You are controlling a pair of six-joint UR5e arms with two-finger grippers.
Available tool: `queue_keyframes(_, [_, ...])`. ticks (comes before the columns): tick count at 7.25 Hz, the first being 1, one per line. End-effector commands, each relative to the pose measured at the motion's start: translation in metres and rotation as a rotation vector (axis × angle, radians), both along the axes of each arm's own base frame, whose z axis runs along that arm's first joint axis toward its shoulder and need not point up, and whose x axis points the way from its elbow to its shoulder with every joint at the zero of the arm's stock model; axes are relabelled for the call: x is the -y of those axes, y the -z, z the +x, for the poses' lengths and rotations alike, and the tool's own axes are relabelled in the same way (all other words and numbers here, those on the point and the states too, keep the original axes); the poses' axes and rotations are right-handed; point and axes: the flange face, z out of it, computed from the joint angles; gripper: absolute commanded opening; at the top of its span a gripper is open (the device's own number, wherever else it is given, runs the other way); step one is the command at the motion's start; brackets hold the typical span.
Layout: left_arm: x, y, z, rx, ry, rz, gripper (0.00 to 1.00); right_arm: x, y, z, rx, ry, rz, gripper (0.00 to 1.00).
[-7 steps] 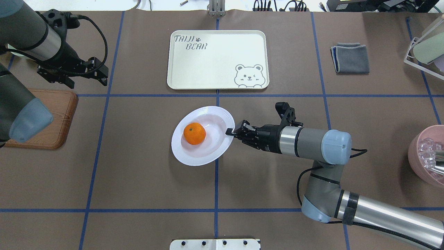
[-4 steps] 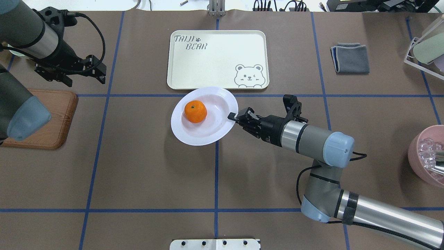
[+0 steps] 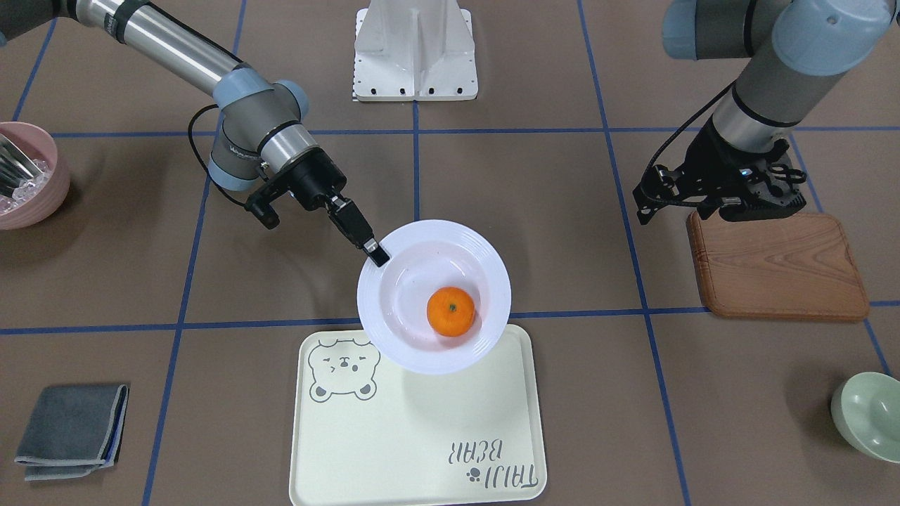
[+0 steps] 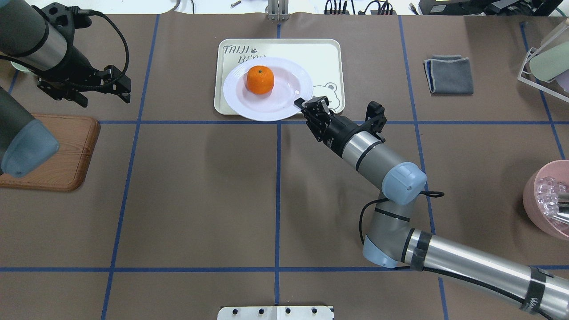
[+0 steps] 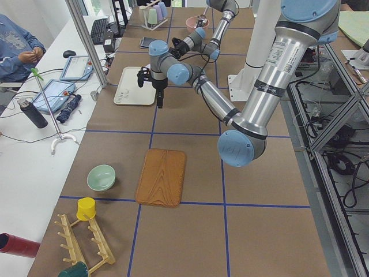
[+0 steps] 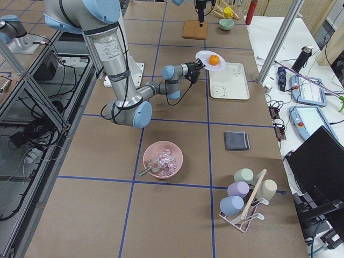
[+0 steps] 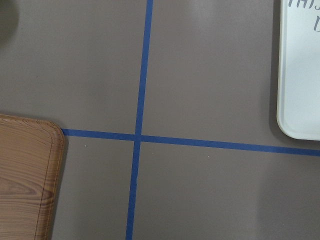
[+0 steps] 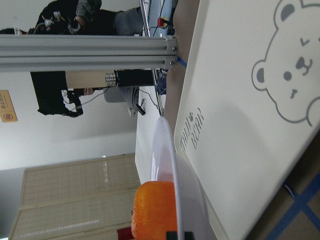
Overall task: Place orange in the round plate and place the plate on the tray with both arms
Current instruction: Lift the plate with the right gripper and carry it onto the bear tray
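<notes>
The round plate, glossy white, hangs in the air over the near part of the tray. My right gripper is shut on the plate's right rim. The orange rests inside the plate. From the front, the plate casts a shadow on the tray, with the orange in it. The right wrist view shows the plate's rim edge-on, the orange and the tray beyond. My left gripper hovers far left above the wooden board's far edge. It is open.
A brown wooden board lies at the left. A folded grey cloth lies right of the tray. A pink bowl and a cup rack stand at the right edge. A pale green bowl sits beyond the board.
My right gripper has carried the plate with the orange away from the robot, from the table's middle to above the tray. The left arm has drawn back slightly to the left.
</notes>
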Motion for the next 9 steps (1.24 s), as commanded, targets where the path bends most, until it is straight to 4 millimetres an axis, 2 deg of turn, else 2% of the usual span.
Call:
queue_keyframes(1, [0.000,0.005,-0.011,0.004,0.015,-0.004,0.98,0.066,0.000,-0.002,-0.037,-0.101,-0.082,0.00])
queue_keyframes(2, [-0.004,0.011,-0.014,0.008,0.017,-0.011,0.98,0.098,0.018,-0.013,-0.083,-0.128,-0.148,0.00])
queue_keyframes(3, [-0.008,0.017,-0.016,0.006,0.015,-0.008,0.98,0.111,0.019,-0.015,-0.132,-0.144,-0.188,0.00])
queue_keyframes(4, [-0.008,0.017,-0.016,0.007,0.015,-0.009,0.98,0.114,0.018,-0.020,-0.153,-0.148,-0.201,0.00])
queue_keyframes(5, [-0.008,0.017,-0.016,0.007,0.015,-0.009,0.98,0.110,0.009,-0.036,-0.205,-0.140,-0.230,0.00])
queue_keyframes(7, [-0.004,0.013,-0.019,0.012,0.022,-0.016,0.98,0.080,0.014,-0.067,-0.211,-0.147,-0.224,0.01])
queue_keyframes(8, [-0.005,0.015,-0.019,0.011,0.023,-0.015,0.98,0.070,0.013,-0.075,-0.215,-0.147,-0.223,0.11])
queue_keyframes(9, [-0.004,0.015,-0.021,0.011,0.025,-0.013,0.98,0.065,0.009,-0.077,-0.220,-0.140,-0.223,0.36])
